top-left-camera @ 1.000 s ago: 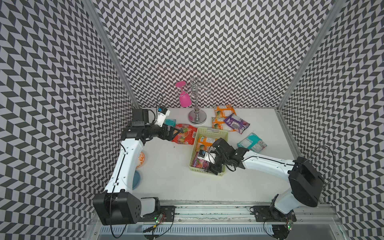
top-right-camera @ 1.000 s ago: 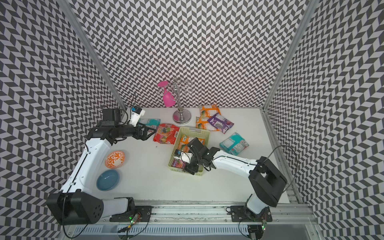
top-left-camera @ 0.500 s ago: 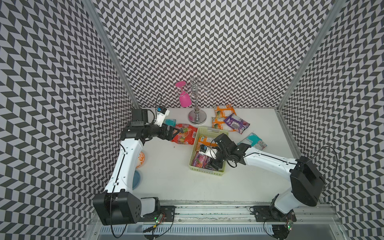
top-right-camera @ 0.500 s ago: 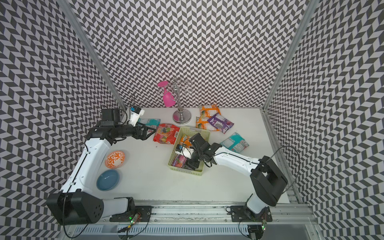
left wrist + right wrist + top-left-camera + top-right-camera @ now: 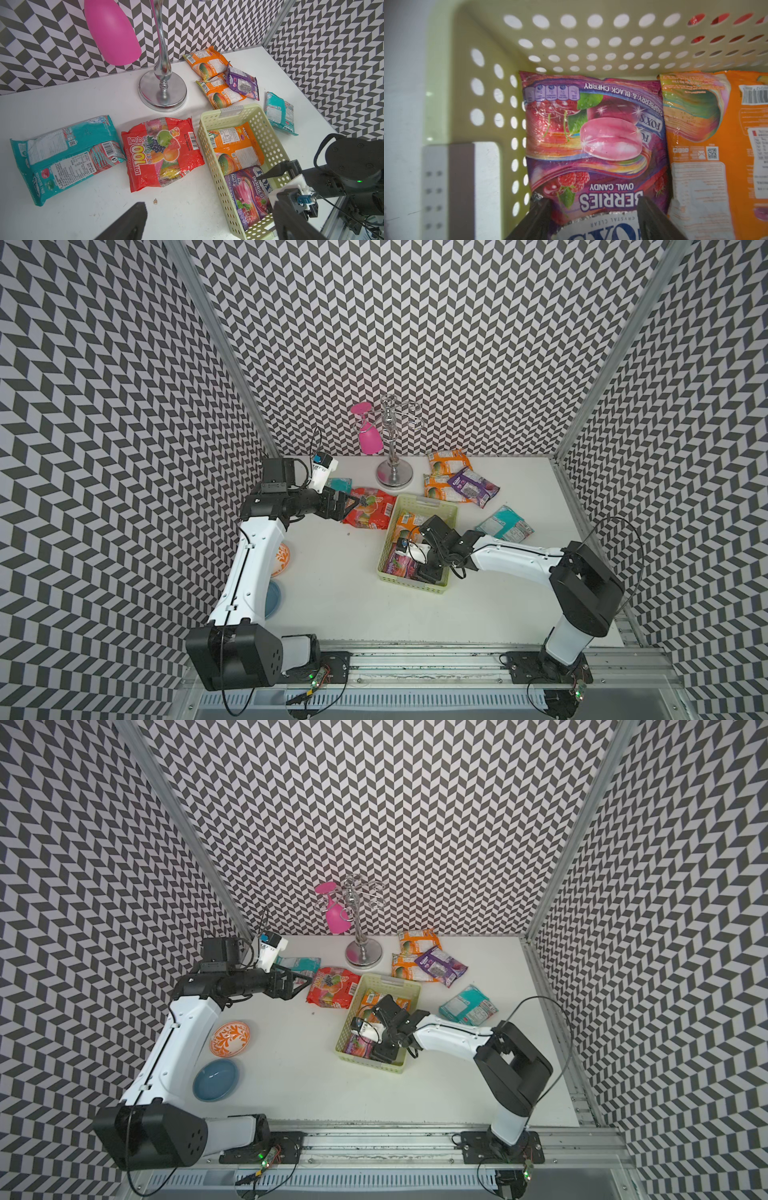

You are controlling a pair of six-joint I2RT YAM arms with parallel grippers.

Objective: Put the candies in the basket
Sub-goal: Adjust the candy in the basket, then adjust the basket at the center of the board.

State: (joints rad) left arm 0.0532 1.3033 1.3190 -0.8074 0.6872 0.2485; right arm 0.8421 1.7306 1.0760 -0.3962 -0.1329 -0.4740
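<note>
**Two candies in the basket, six on the desk**

In both top views the candies number eight. There are three orange packets (image 5: pixel 446 460), two teal packets (image 5: pixel 505 524), one purple packet (image 5: pixel 471 485), one pink-purple packet (image 5: pixel 399 566) and one red bag (image 5: pixel 368 512). The basket (image 5: pixel 426 501) holds one of the orange packets and the pink-purple packet. The other six lie on the desk (image 5: pixel 332 593) around it.

There is also one silver stand (image 5: pixel 394 479), one pink glass (image 5: pixel 370 439), one patterned plate (image 5: pixel 230 1038) and one blue bowl (image 5: pixel 216 1079). In a top view the left arm half hides the plate and the bowl.

The left arm stretches high over the desk, and the left gripper (image 5: pixel 353 504) is spread wide at the red bag's edge. The right arm bends over the basket's near end, with the right gripper (image 5: pixel 430 572) pointing down into it.

In the left wrist view, the red bag lies between a teal packet and the basket wall. The frame edge cuts off both fingers of the left gripper.

In the right wrist view, the fingers stand apart over the pink-purple packet's near end (whether they touch it is unclear). The orange packet beside it is cut off.
</note>
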